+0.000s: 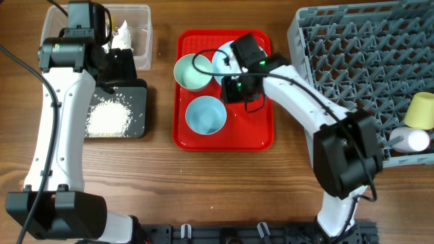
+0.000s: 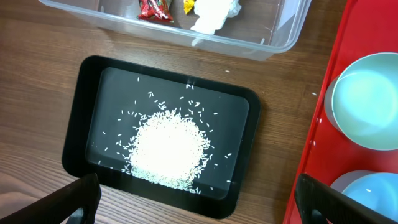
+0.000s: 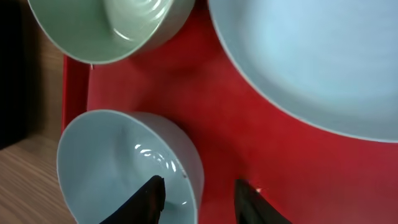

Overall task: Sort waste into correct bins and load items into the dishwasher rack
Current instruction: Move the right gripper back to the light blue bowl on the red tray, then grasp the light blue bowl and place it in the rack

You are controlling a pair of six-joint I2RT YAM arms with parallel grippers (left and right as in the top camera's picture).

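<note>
My right gripper (image 3: pixel 199 182) is closing and straddles the rim of the pale blue bowl (image 3: pixel 112 162), one finger inside it and the other over the red tray (image 3: pixel 205 93). The green bowl (image 1: pixel 192 72) and the plate (image 3: pixel 311 56) lie just beyond it on that tray. My left gripper (image 2: pixel 196 180) stands wide open above the black tray (image 2: pixel 74 130), which holds a heap of rice (image 2: pixel 168 146). Red (image 2: pixel 155 7), yellow (image 2: pixel 188 5) and white wrappers (image 2: pixel 214 14) lie in the clear tub (image 2: pixel 280 37). A yellow cup (image 1: pixel 422 110) and a white cup (image 1: pixel 413 140) sit in the grey rack (image 1: pixel 352 47).
The right gripper (image 1: pixel 244 95) partly covers the plate (image 1: pixel 224 57) from above. The left gripper (image 1: pixel 121 71) hangs between tub and black tray. Bare wooden table (image 1: pixel 203 183) runs along the front. A few stray grains lie on the table beside the red tray.
</note>
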